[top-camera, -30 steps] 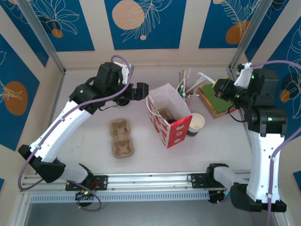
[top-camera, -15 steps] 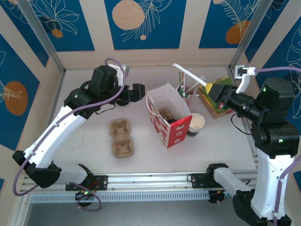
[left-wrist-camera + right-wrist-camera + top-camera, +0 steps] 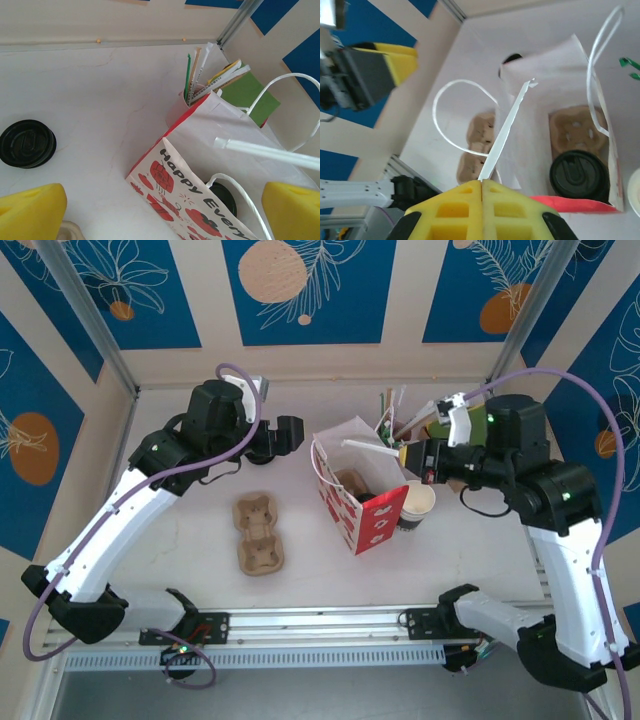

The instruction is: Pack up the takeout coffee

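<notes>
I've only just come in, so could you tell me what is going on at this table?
The right gripper is shut on a long white paper-wrapped straw, holding it over the open red and white paper bag. Inside the bag, the black-lidded takeout coffee cup sits in a brown cardboard carrier. The left gripper hovers open to the left of the bag, holding nothing, near a loose round black lid on the table. A lidless paper cup stands at the bag's right side.
</notes>
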Controlling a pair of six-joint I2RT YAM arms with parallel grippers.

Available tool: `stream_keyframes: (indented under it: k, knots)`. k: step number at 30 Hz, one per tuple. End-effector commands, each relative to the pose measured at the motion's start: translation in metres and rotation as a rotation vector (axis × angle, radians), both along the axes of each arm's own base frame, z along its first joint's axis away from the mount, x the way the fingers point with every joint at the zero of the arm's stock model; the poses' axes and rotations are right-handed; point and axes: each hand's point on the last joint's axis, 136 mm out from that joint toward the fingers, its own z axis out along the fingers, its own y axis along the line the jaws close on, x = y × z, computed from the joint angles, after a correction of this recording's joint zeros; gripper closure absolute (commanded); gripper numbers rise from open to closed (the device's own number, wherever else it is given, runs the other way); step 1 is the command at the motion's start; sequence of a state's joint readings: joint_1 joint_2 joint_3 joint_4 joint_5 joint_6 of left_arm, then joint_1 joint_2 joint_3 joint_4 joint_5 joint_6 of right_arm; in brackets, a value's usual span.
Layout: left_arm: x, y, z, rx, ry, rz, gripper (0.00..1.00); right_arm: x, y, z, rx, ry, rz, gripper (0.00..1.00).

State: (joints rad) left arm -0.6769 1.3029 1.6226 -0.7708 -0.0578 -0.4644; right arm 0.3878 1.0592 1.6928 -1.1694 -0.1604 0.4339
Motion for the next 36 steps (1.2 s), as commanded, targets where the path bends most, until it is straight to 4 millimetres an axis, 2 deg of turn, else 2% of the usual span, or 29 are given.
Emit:
stream_keyframes:
  k: [1,9,14,16,18,20,24,30,32,36]
  knots:
    - [-0.002,0.008,0.004,0.008,-0.018,0.014,0.0,0.013,-0.006,-0.027,-0.127,0.036,-0.051,1.0]
    - [-0.009,0.017,0.002,0.025,-0.022,0.022,0.0,0.051,0.032,-0.044,-0.177,0.014,-0.012,1.0]
    - [-0.015,0.019,-0.001,0.029,-0.009,0.008,0.0,0.077,0.054,-0.063,-0.241,0.036,0.005,1.0]
    - [-0.017,0.022,-0.002,0.035,-0.006,0.014,0.0,0.084,0.061,-0.072,-0.263,0.061,0.016,0.91]
    - [-0.018,0.025,-0.001,0.038,-0.011,0.021,0.0,0.089,0.064,-0.078,-0.291,0.08,0.015,0.66]
    - [-0.02,0.028,0.0,0.041,-0.019,0.027,0.0,0.091,0.066,-0.078,-0.308,0.082,0.014,0.58]
    - [-0.02,0.03,0.002,0.048,-0.028,0.03,0.0,0.092,0.065,-0.067,-0.297,0.052,0.007,0.5]
    - [-0.015,0.022,-0.002,0.04,-0.019,0.014,0.0,0.086,0.055,-0.04,-0.29,-0.004,-0.011,0.45]
    - [-0.014,0.018,-0.001,0.031,-0.02,0.004,0.0,0.083,0.049,-0.027,-0.287,-0.036,-0.029,0.38]
    - [-0.009,0.005,0.0,0.003,-0.02,-0.029,0.0,0.083,0.026,0.0,-0.281,-0.117,-0.11,0.33]
